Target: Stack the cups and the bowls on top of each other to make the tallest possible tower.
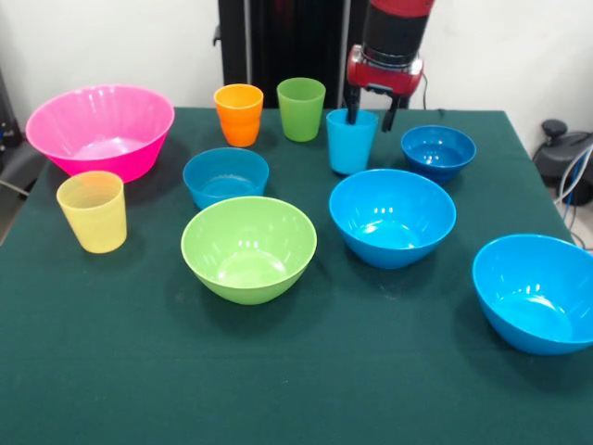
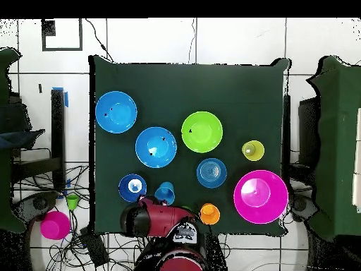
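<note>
My gripper (image 1: 371, 111) is open at the far side of the table. One finger is inside the light blue cup (image 1: 351, 141), the other outside its rim. In the overhead view the arm (image 2: 158, 219) hides the gripper beside this cup (image 2: 165, 192). Orange cup (image 1: 238, 114), green cup (image 1: 301, 108) and yellow cup (image 1: 92, 211) stand apart. The pink bowl (image 1: 99, 130), lime bowl (image 1: 248, 248), two large blue bowls (image 1: 392, 216) (image 1: 537, 292) and two smaller blue bowls (image 1: 225, 176) (image 1: 437, 151) each stand alone. No tower is in view.
The dark green table (image 1: 306, 380) carries these cups and bowls. A pink bowl-like thing (image 2: 55, 224) and a small green thing (image 2: 72, 202) lie off the table among cables. The robot's pedestal (image 1: 278, 37) stands behind the far edge.
</note>
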You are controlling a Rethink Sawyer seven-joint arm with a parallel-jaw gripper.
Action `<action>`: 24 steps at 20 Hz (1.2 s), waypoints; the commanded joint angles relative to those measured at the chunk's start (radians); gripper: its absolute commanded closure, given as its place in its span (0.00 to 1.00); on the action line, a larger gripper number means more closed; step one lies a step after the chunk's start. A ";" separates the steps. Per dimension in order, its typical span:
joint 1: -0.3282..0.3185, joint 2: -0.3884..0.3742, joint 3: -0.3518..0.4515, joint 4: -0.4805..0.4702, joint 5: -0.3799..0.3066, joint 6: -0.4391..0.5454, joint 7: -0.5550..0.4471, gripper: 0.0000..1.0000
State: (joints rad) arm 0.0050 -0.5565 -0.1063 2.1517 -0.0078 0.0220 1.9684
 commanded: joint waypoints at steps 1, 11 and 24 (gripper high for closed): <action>-0.001 0.011 0.115 0.046 0.011 -0.057 0.190 0.00; 0.168 -0.141 -0.043 -0.004 0.024 0.037 0.175 0.00; 0.171 -0.145 -0.066 -0.051 0.015 0.055 0.145 0.00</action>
State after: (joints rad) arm 0.1676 -0.7207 -0.1984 2.1747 -0.0084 0.0210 1.9965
